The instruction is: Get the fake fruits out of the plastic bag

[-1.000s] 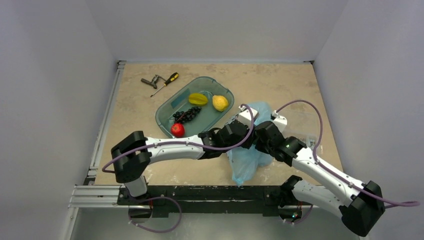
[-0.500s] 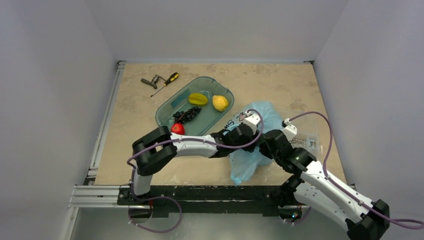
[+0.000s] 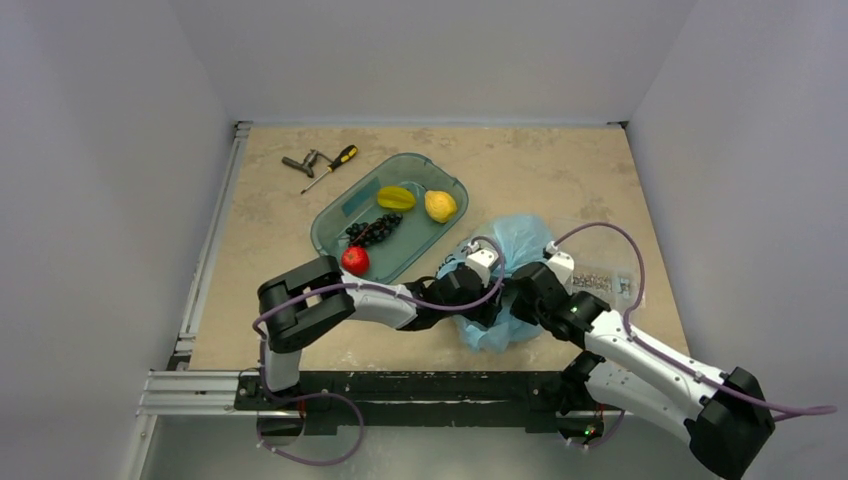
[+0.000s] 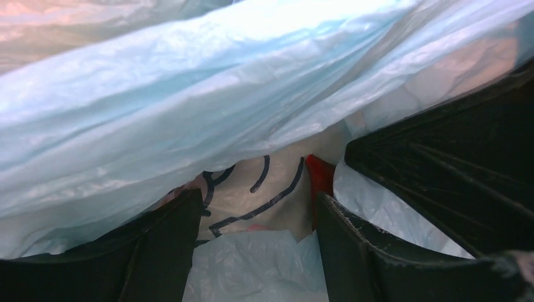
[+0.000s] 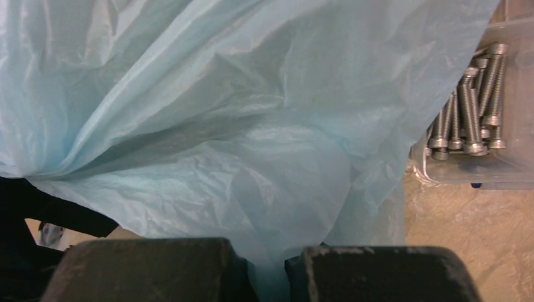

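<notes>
Top external view gives you one light-blue bag (image 3: 518,238) lying crumpled on the table (image 3: 560,170), right of centre and near the front edge, with two arms meeting over it: the left arm (image 3: 380,295) reaches in from the left and the right arm (image 3: 640,350) from the right. Whatever the bag holds is hidden from you by the plastic. Beside it, up and to the left, you have one teal tray (image 3: 415,235) with four pieces in it: one star fruit (image 3: 396,197), one yellow lemon (image 3: 440,205), one bunch of black grapes (image 3: 372,230) and one red round fruit (image 3: 354,260). Beyond the tray, near the far left corner, lie two tools close together: one screwdriver (image 3: 332,167) with a yellow and black handle, and one small grey metal tool (image 3: 302,162). Just to the right of the bag sits one clear box (image 3: 600,282) of bolts. From the left wrist, you see the left gripper (image 4: 255,201) with its two fingers standing apart, and the printed side of the bag, black curved lines and a red patch, showing in the gap. From the right wrist, you see the right gripper (image 5: 267,251) closed, with a fold of the blue plastic pinched between its two fingers and the bag spreading out above them.
</notes>
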`<state>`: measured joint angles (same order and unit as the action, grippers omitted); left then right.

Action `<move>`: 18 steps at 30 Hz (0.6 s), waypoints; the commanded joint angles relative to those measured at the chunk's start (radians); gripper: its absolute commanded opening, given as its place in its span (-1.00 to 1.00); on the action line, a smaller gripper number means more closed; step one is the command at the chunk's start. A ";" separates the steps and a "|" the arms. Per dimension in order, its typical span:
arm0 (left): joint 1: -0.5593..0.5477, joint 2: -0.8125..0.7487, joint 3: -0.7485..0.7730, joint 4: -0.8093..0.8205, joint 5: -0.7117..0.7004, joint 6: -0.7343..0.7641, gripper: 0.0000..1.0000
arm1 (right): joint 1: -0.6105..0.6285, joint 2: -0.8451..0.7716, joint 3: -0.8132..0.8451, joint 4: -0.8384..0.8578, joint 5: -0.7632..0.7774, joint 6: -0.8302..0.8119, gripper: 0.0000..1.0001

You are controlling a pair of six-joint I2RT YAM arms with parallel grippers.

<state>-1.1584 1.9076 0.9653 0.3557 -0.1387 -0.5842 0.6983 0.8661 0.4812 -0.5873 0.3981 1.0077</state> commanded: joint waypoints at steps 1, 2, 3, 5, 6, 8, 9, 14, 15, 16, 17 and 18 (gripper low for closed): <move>0.017 -0.042 -0.052 0.008 0.074 -0.020 0.34 | 0.018 0.024 -0.048 0.105 -0.032 -0.028 -1.00; 0.026 -0.055 -0.050 0.011 0.089 -0.025 0.34 | 0.022 0.046 -0.056 0.129 -0.034 -0.026 -1.00; 0.037 -0.069 -0.049 0.016 0.102 -0.030 0.35 | 0.028 0.065 -0.069 0.147 -0.037 -0.029 -0.96; 0.060 -0.092 -0.038 0.020 0.132 -0.036 0.35 | 0.054 0.085 -0.062 0.153 -0.010 -0.015 -0.82; 0.070 -0.105 -0.032 0.020 0.163 -0.039 0.35 | 0.057 0.086 -0.063 0.154 -0.002 -0.009 -0.74; 0.087 -0.135 -0.027 0.027 0.199 -0.040 0.35 | 0.059 0.082 -0.069 0.166 -0.006 -0.012 -0.53; 0.093 -0.153 -0.027 0.031 0.214 -0.041 0.35 | 0.059 0.078 -0.071 0.166 -0.005 -0.010 -0.39; 0.118 -0.278 -0.019 0.023 0.343 -0.059 0.36 | 0.059 0.032 -0.059 0.145 -0.033 0.010 0.15; 0.118 -0.298 -0.009 0.004 0.378 -0.062 0.37 | 0.059 0.005 -0.041 0.116 -0.036 0.003 0.23; 0.119 -0.312 0.009 -0.033 0.411 -0.068 0.40 | 0.059 -0.039 -0.014 0.074 -0.038 -0.008 0.28; 0.118 -0.325 0.026 -0.070 0.445 -0.072 0.42 | 0.059 -0.079 0.017 0.030 -0.025 -0.031 0.37; 0.118 -0.337 0.037 -0.107 0.467 -0.071 0.43 | 0.059 -0.113 0.048 -0.001 -0.028 -0.051 0.44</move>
<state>-1.0256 1.6524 0.9325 0.2928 0.1291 -0.6189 0.7528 0.8600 0.4259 -0.4934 0.3668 1.0004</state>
